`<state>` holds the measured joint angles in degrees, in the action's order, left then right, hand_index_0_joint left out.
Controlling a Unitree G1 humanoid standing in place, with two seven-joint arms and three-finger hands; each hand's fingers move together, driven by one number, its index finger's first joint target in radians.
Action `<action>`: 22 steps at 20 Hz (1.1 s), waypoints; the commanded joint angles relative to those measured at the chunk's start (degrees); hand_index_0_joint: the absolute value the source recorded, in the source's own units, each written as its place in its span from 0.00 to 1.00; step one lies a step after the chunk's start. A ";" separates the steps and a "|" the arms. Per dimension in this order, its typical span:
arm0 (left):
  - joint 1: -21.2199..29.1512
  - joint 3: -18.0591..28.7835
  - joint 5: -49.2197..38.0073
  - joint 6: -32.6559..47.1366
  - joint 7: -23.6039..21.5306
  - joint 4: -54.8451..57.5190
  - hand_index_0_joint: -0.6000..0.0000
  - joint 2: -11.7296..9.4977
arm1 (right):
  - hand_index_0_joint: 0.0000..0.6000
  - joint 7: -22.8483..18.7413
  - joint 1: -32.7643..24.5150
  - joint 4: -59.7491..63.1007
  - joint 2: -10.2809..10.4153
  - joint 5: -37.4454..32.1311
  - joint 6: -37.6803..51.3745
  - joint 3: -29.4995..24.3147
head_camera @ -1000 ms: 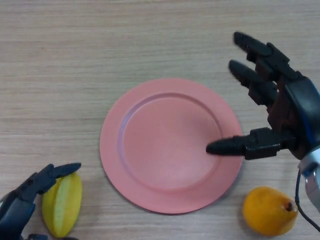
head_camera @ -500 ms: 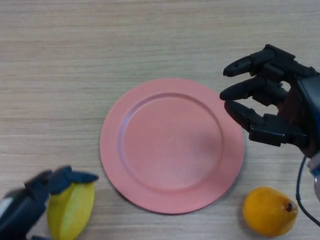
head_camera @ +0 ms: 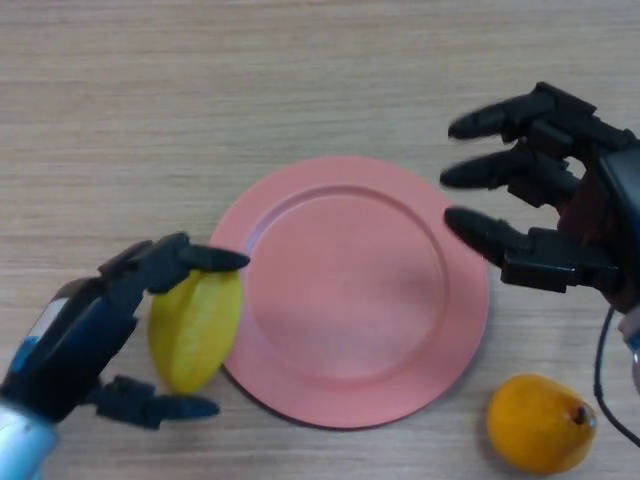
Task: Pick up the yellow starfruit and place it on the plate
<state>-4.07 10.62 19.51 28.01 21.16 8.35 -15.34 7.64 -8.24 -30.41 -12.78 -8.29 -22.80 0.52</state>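
The starfruit, carried closer, overlaps the bare plate's rim.

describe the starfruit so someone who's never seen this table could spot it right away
Start at the pink plate in the middle of the wooden table. At its left edge the left hand grips the starfruit: yellow-green and ridged, unlike the smooth orange fruit at lower right.

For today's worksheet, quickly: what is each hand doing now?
Left hand: fingers closed on the starfruit.
Right hand: nearly closed, holding nothing.
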 commanded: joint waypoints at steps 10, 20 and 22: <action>12.02 -12.33 -3.73 -13.79 -10.72 -5.17 0.42 2.16 | 0.00 1.10 -0.16 -6.00 -2.61 -0.38 5.76 -5.90; 12.37 -7.57 -8.68 -13.93 -16.22 5.39 1.00 0.64 | 0.00 0.24 -0.15 -7.82 -2.70 0.24 4.61 -6.54; 12.07 -6.00 -15.09 -20.66 -13.80 12.41 1.00 0.19 | 0.00 0.01 0.52 -8.83 -2.80 0.61 4.13 -6.70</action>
<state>6.83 2.44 5.01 4.68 7.91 18.94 -13.56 8.89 -6.39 -35.66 -14.40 -7.78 -23.97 -3.45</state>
